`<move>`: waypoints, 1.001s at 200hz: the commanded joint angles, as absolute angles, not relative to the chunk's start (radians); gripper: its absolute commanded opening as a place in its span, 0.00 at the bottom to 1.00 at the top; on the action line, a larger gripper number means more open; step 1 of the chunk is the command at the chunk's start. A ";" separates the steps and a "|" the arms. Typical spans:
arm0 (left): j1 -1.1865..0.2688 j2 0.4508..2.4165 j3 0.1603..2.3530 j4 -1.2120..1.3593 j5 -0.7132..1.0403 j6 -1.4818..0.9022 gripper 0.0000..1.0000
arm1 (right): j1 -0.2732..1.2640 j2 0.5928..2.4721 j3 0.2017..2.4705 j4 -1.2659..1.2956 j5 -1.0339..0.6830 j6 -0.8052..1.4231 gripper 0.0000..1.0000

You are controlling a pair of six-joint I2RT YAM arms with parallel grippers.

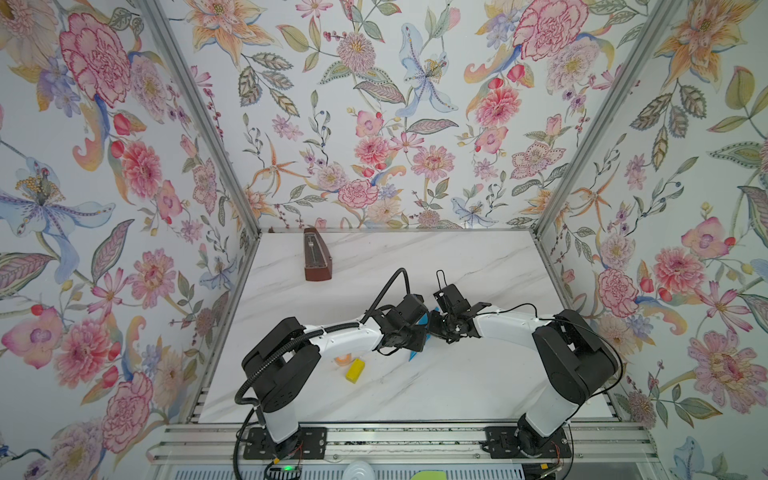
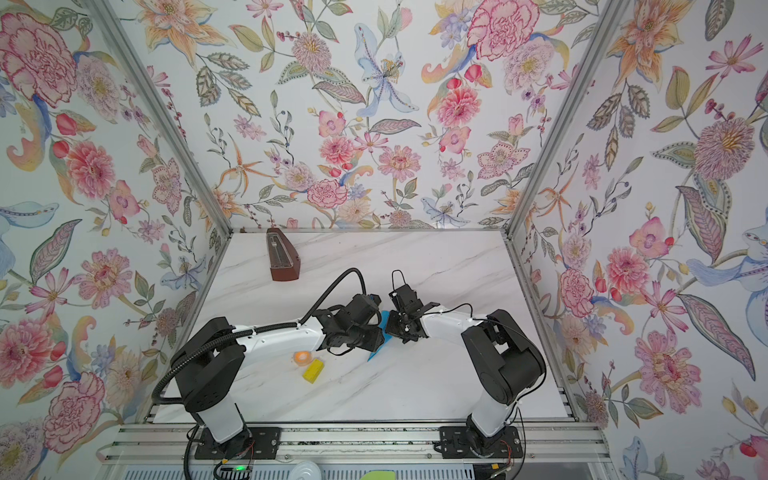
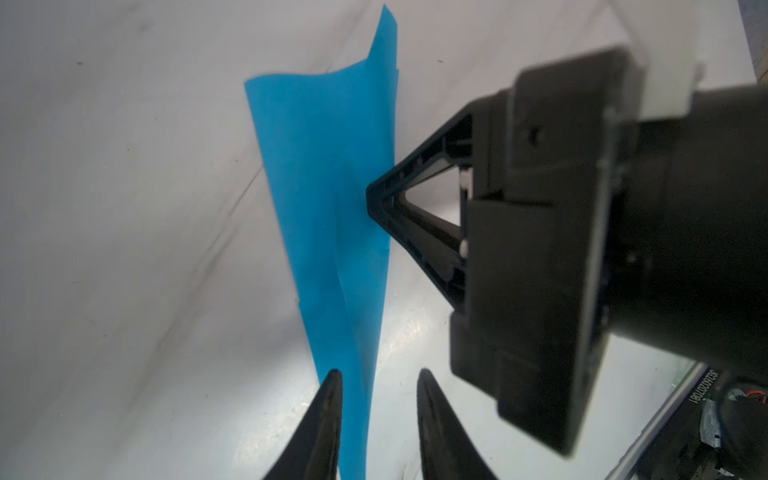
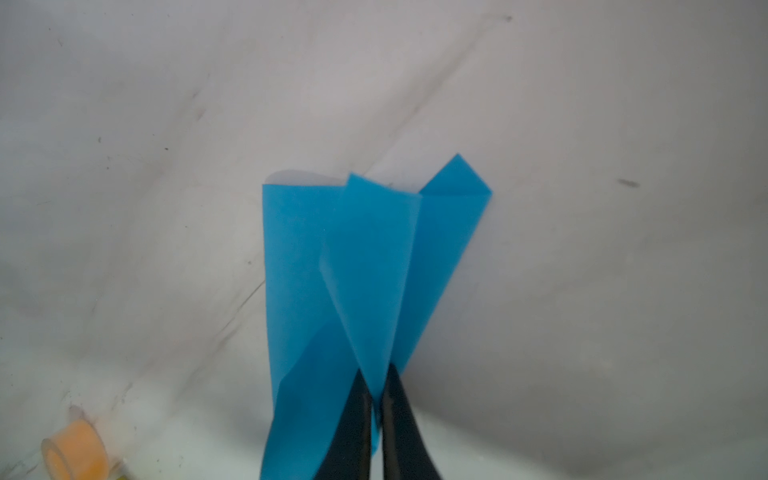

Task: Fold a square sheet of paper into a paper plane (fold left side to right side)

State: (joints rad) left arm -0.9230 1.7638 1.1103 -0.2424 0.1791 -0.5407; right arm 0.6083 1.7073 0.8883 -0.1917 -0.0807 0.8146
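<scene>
The square sheet of paper (image 4: 365,257) is bright blue and folded into a narrow pointed shape with layered flaps that stand up loosely. In both top views only slivers of the paper (image 1: 415,354) (image 2: 376,355) show between the two wrists at mid-table. My right gripper (image 4: 376,372) is shut on a fold on the paper's long side edge. In the left wrist view, the right gripper (image 3: 374,195) meets the paper's long edge (image 3: 328,187). My left gripper (image 3: 379,374) is open; the paper's tail runs between its jaws, against one finger (image 3: 328,415).
A brown wooden metronome (image 1: 316,255) stands at the back left of the marble table (image 1: 478,382). A small yellow block (image 1: 355,370) and an orange tape roll (image 1: 344,359) lie near the left forearm. Floral walls close in three sides.
</scene>
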 commanded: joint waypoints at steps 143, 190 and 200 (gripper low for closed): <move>-0.853 1.833 1.081 -0.131 0.331 -0.541 0.31 | 0.624 1.755 0.882 -0.298 -0.056 0.806 0.11; -0.852 1.844 1.062 -0.131 0.325 -0.543 0.28 | 0.624 1.753 0.881 -0.299 -0.054 0.807 0.11; -0.853 1.844 1.055 -0.125 0.326 -0.547 0.26 | 0.625 1.752 0.882 -0.300 -0.054 0.807 0.11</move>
